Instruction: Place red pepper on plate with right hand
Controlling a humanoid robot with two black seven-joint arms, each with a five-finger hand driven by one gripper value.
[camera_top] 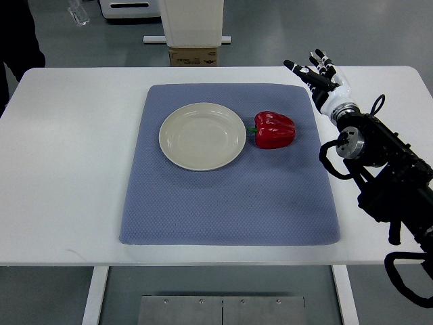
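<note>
Right hand up at far-right corner of the mat, arm coming in from the right edge, black forearm w/ cables running diagonally down toward the lower right. Fingers spread & extended, pointing up-left, dark tips, white palm shell behind. Nothing held, nothing touched; hovering over white table just off the mat's far-right edge.

Red pepper down-left of the hand, near but clearly apart from the fingertips. Lying on its side on the blue-grey mat, green stem pointing left toward the plate. Glossy, whole, no contact w/ the hand.

Plate further left of the hand, beyond the pepper, cream-coloured, round, bare inside. Pepper's stem end just beside plate's right rim; touching or not, can't tell. Plate sits in mat's far-left half.

Mat spread square on the table, most of it below & left of the hand, near half bare.

Past the table's far edge, up-left of the hand: cardboard box under a white cabinet-like unit on the grey floor. Dark shape at far-left top corner, too cropped to ID.

Left arm not seen anywhere.
</note>
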